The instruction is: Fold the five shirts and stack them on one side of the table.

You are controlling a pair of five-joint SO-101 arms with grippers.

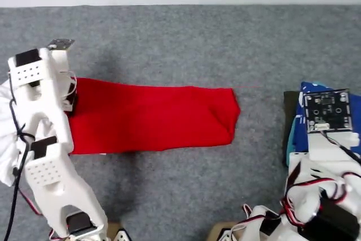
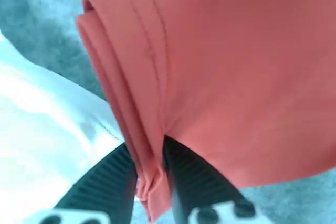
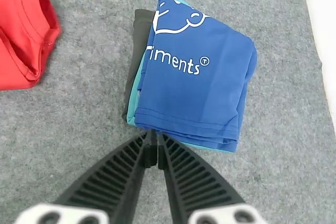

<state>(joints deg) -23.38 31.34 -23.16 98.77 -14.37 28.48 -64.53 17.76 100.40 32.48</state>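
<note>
The long red fabric shirt strip (image 1: 152, 118) runs lengthwise from the left gripper (image 2: 152, 174), which pinches its end, toward the blue-topped stack of folded shirts (image 3: 194, 72), where the right gripper (image 3: 157, 150) hovers pressed closed, empty.

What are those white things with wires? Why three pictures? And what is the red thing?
Those are two robot arms at a grey table. One picture looks down from above; the other two come from small cameras on each arm's wrist. The left gripper pinches the edge of a red shirt lying on the table. The right gripper is shut and holds nothing; it hangs by a stack of folded shirts, a blue shirt on top. A white cloth lies beside the left arm.
</note>
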